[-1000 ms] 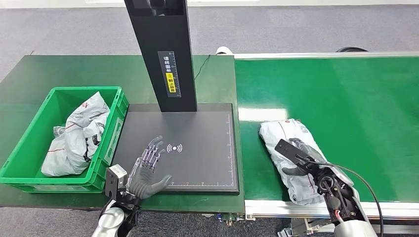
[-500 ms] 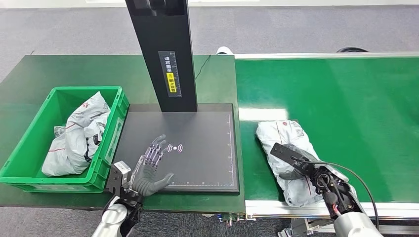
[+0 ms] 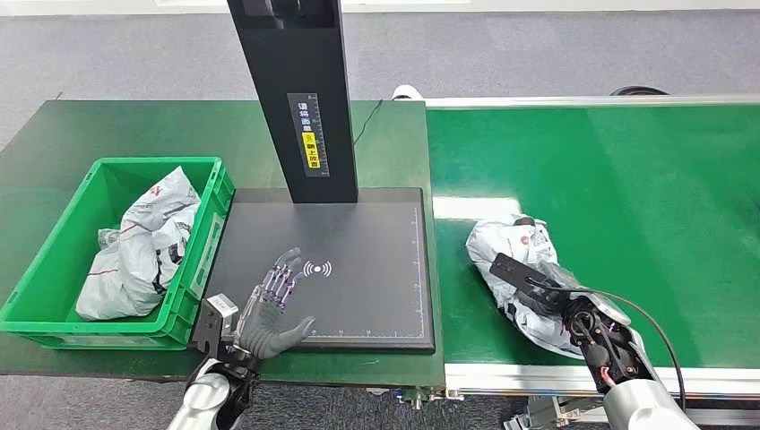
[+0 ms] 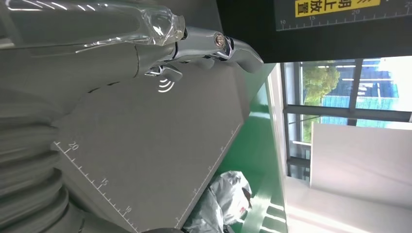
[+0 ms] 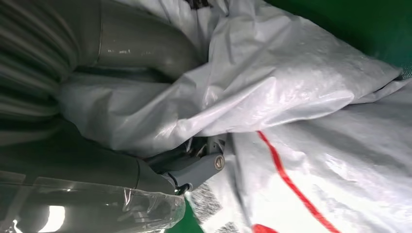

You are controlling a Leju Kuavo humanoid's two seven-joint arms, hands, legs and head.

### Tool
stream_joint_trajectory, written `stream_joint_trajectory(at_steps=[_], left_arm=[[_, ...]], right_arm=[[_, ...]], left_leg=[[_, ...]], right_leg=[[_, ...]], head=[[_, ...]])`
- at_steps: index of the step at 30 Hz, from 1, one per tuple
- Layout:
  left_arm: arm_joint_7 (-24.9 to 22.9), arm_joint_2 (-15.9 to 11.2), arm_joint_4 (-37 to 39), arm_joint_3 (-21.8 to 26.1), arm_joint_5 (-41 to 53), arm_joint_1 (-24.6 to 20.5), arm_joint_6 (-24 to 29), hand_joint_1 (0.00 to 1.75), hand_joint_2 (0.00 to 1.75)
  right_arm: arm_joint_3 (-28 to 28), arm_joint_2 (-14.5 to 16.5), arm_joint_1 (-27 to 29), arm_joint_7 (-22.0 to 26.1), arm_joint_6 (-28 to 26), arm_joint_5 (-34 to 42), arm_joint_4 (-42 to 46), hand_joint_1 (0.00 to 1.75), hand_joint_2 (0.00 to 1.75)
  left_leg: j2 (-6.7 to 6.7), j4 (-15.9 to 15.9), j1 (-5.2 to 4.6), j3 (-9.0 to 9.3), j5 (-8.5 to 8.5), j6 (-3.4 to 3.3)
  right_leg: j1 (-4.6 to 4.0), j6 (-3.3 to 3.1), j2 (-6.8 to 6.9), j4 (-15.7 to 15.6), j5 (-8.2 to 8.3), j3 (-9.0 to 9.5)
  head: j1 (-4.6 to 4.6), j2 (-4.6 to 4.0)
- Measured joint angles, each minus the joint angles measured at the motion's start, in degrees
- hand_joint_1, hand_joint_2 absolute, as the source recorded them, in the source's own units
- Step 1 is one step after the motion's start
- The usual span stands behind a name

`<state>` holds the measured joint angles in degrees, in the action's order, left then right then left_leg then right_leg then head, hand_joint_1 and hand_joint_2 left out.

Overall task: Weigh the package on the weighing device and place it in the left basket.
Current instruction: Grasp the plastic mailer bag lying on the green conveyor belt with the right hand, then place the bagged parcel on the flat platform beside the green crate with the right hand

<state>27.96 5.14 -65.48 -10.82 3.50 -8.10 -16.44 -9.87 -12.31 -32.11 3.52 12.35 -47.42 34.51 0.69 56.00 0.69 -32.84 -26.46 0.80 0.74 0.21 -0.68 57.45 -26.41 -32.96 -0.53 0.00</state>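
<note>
A white plastic package (image 3: 513, 246) with red markings lies on the green conveyor belt (image 3: 627, 179), just right of the black weighing plate (image 3: 358, 242). My right hand (image 3: 548, 297) grips it from the near side; in the right wrist view the thumb and fingers (image 5: 194, 167) are dug into the crumpled wrap (image 5: 291, 97). My left hand (image 3: 269, 309) hovers flat over the plate's front left part, fingers spread, holding nothing. The left wrist view shows its fingers (image 4: 214, 46) above the plate and the package (image 4: 226, 194) beyond.
The green basket (image 3: 54, 260) stands left of the plate and holds another white package (image 3: 134, 251). A black post (image 3: 300, 98) with a yellow label rises from the plate's far edge. The belt's metal rim (image 3: 502, 376) runs along the near side.
My right hand has closed into the package, bunching it up and drawing its near end in and off the belt's edge. The left hand has barely shifted.
</note>
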Motion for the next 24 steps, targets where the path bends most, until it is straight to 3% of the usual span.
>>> stream_joint_trajectory(at_steps=[3,10,13,15,17,21,24], left_arm=[[0.09,-0.09,-0.78,0.02,-0.05,0.85,0.21,0.00,1.75],[0.11,-0.11,-0.93,0.04,-0.06,0.99,0.22,0.00,1.75],[0.73,-0.36,-3.06,0.55,-0.38,2.66,0.12,0.00,1.75],[2.24,-0.43,-4.61,1.24,-1.03,3.22,0.88,0.00,1.75],[4.10,-0.34,-5.51,1.74,-1.31,3.11,3.06,0.00,1.75],[6.62,-0.06,-6.72,2.20,-1.27,3.01,6.61,0.00,1.75],[7.76,0.02,-7.25,2.30,-1.87,2.69,7.13,0.00,1.75]], right_arm=[[-0.23,0.20,0.57,3.27,-3.30,0.34,0.77,1.75,1.75],[-0.24,0.26,0.66,3.75,-3.86,0.48,0.94,1.75,1.75],[0.08,1.32,2.05,9.28,-13.02,2.92,6.47,1.75,1.75],[2.03,3.02,5.08,15.12,-22.15,7.05,16.24,1.75,1.75],[3.98,4.65,8.25,19.35,-27.25,11.02,24.57,1.75,1.75],[3.66,6.15,10.92,23.28,-24.16,13.16,29.72,1.75,1.75],[0.29,6.49,11.28,25.48,-20.38,9.38,31.04,1.75,1.75]], left_leg=[[0.00,0.00,0.00,-0.06,0.00,0.00],[0.00,0.00,0.00,-0.06,0.00,0.00],[-0.02,0.00,0.01,-0.08,0.00,0.00],[-0.01,0.00,0.01,-0.10,0.00,0.00],[0.00,-0.01,0.00,-0.10,0.00,0.00],[-0.02,-0.01,0.01,-0.11,-0.01,0.01],[-0.03,-0.02,0.02,-0.10,0.00,0.01]], right_leg=[[0.00,0.00,-0.01,0.00,0.00,-0.03],[0.00,0.00,-0.01,0.00,0.00,-0.05],[-0.01,0.00,-0.02,0.01,0.00,-0.13],[-0.01,0.00,-0.01,0.01,-0.01,-0.16],[-0.01,0.00,-0.01,0.01,-0.01,-0.16],[-0.01,0.00,-0.02,0.01,-0.01,-0.16],[-0.03,-0.01,-0.03,0.01,-0.01,-0.16]], head=[[0.01,0.00],[0.01,0.00],[-0.01,0.00],[-0.01,0.00],[-0.01,0.00],[-0.02,0.00],[-0.01,0.00]])
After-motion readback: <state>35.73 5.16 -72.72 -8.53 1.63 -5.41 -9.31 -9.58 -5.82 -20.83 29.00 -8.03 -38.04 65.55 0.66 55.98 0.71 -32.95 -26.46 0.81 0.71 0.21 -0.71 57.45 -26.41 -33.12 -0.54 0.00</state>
